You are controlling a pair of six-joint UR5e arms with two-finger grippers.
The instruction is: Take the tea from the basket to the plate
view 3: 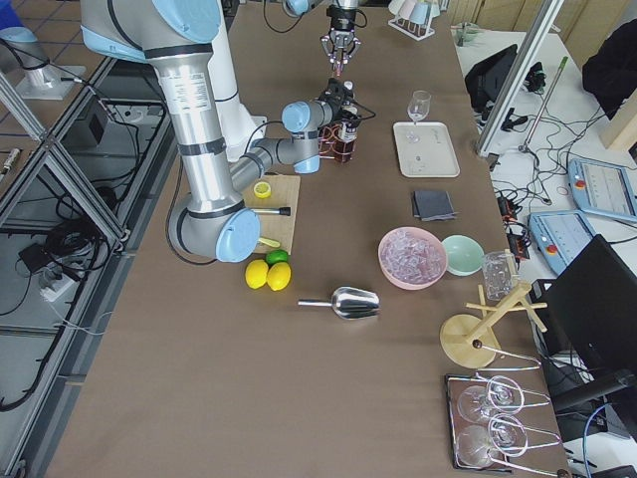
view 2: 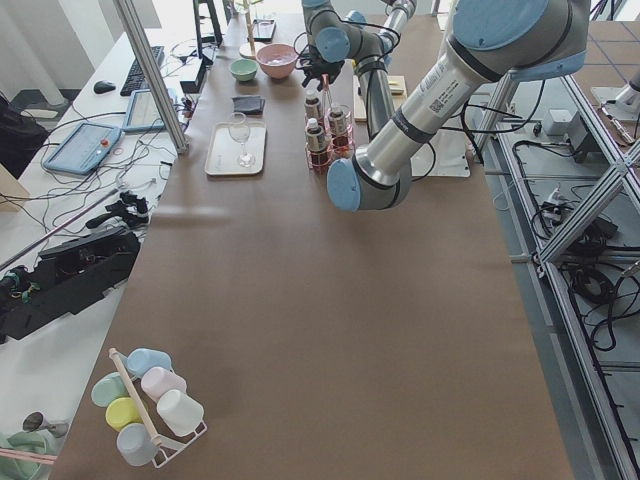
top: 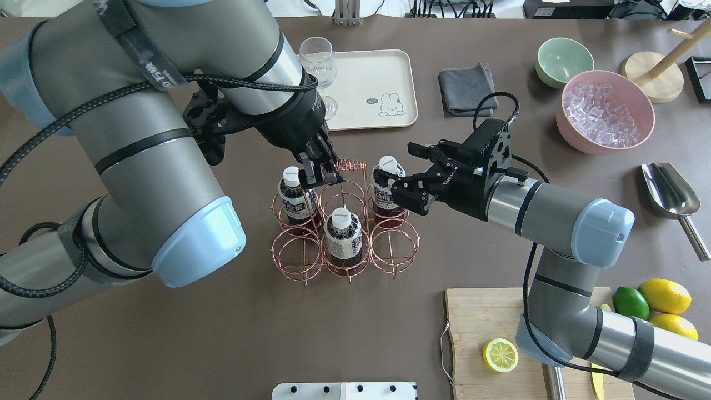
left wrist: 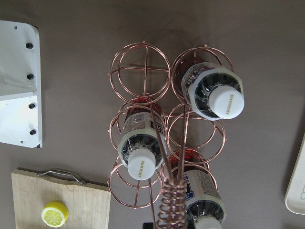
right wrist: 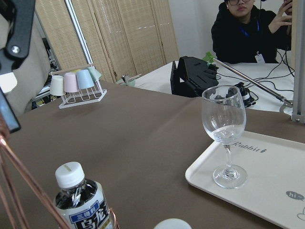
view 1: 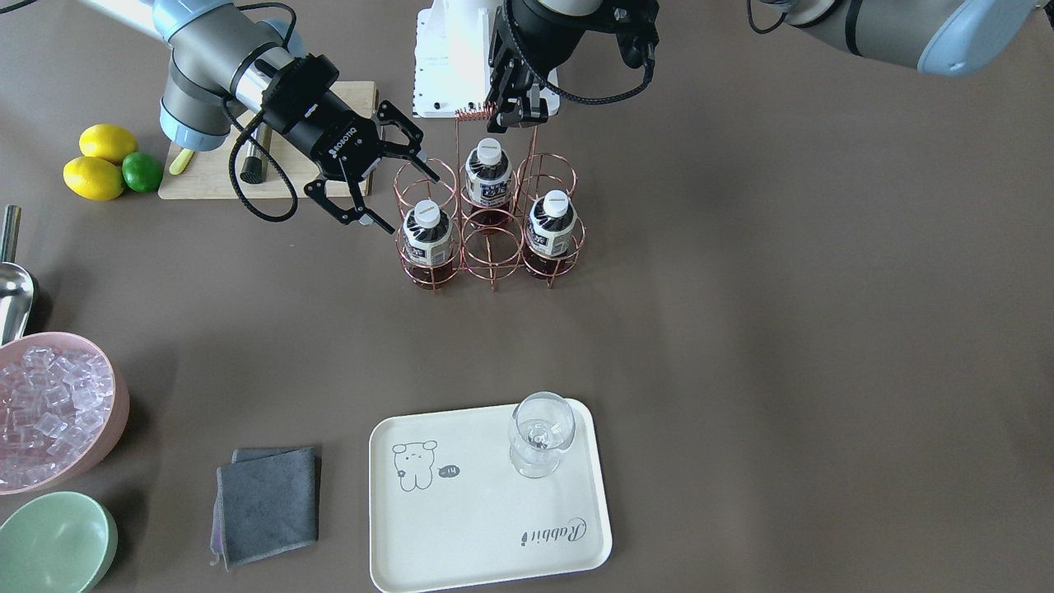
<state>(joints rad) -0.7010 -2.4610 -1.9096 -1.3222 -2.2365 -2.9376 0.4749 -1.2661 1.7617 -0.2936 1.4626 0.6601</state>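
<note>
The tea (view 1: 428,237) — a clear bottle of red-brown liquid, white cap, white-and-blue label — stands upright in a basket (view 1: 492,262) ring, long axis vertical, cap up. The right end effector (view 1: 409,202) gapes just beside it; the left end effector (view 1: 504,115) clamps the basket's coiled handle.
</note>
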